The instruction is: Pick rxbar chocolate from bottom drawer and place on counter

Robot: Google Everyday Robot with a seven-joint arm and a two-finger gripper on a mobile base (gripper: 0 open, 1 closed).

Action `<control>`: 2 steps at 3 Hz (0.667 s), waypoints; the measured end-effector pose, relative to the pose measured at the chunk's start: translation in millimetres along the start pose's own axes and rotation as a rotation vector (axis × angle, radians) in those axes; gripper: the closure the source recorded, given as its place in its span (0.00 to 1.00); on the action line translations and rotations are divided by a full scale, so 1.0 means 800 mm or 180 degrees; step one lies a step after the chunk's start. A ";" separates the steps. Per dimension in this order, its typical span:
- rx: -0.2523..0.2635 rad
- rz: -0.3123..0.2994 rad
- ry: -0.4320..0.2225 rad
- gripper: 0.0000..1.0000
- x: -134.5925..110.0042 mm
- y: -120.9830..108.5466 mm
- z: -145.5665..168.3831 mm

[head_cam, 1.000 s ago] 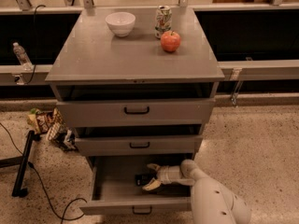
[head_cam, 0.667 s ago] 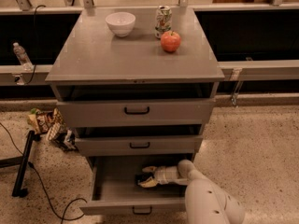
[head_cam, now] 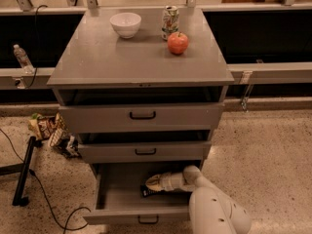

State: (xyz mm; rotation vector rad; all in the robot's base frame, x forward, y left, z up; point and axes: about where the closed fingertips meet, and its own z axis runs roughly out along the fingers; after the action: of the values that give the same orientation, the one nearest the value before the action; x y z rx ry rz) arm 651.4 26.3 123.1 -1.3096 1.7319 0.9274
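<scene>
The bottom drawer (head_cam: pixel 114 199) is pulled out, with its black handle at the front. The rxbar chocolate (head_cam: pixel 147 192), a small flat black bar, lies on the drawer floor near the middle. My gripper (head_cam: pixel 152 182) reaches into the drawer from the right and sits low, right over the bar, hiding part of it. My white arm (head_cam: pixel 214 211) rises from the lower right in front of the drawer. The grey counter (head_cam: pixel 97 57) is the cabinet top above.
On the counter stand a white bowl (head_cam: pixel 125 24), a can (head_cam: pixel 169 21) and a red apple (head_cam: pixel 178 43). The top drawer (head_cam: pixel 141 115) and middle drawer (head_cam: pixel 145 151) stand slightly out. Snack bags (head_cam: pixel 51 130) and a black stand (head_cam: pixel 24 172) with cable lie on the floor at left.
My arm has shifted to the left and the gripper has come down closer over the black bar in the bottom drawer. Nothing else has moved.
</scene>
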 end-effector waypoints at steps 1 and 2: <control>0.0151 -0.0012 -0.0037 1.00 -0.011 -0.003 -0.020; 0.0396 0.0004 -0.0032 1.00 -0.031 -0.009 -0.042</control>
State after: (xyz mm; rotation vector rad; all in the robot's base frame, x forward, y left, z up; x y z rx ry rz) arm 658.2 5.9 159.5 -1.2212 1.7540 0.8120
